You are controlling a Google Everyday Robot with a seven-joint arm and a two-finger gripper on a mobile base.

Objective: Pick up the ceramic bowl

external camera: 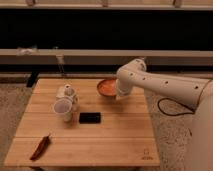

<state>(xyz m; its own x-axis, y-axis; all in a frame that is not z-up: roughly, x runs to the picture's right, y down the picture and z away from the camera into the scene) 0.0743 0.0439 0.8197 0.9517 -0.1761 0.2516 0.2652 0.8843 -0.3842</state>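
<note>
The ceramic bowl [105, 87], shallow, round and orange-red, is at the back middle of the wooden table [115, 142]. It is tilted and sits slightly above the tabletop. My gripper [117, 94] is at the bowl's right rim and is shut on it. The white arm reaches in from the right and covers the bowl's right edge.
A white paper cup [63, 109] stands at the left, with a second white cup-like thing [66, 91] behind it. A flat black object [90, 117] lies mid-table. A red chili pepper [41, 147] lies at the front left. A low ledge runs behind the table.
</note>
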